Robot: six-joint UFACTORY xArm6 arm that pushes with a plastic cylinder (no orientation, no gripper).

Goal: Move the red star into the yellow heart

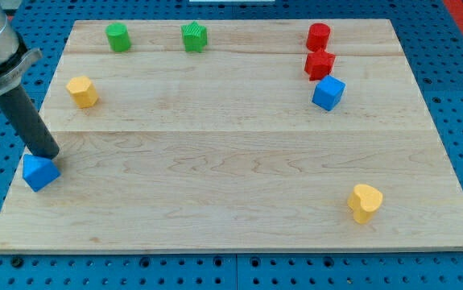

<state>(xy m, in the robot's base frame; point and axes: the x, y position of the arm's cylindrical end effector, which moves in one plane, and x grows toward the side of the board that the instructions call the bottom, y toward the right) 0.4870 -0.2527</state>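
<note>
The red star (320,64) lies near the view's top right, just below a red round block (318,36) and just above a blue cube (328,93). The yellow heart (365,201) lies at the view's bottom right, far below the star. My tip (47,155) is at the view's far left, touching the top edge of a blue block (40,172), far from both the star and the heart. The dark rod slants up to the view's top left corner.
A yellow block (81,91) lies at the left. A green round block (118,37) and a green star-like block (193,37) lie along the top edge. The wooden board (231,161) rests on a blue pegboard.
</note>
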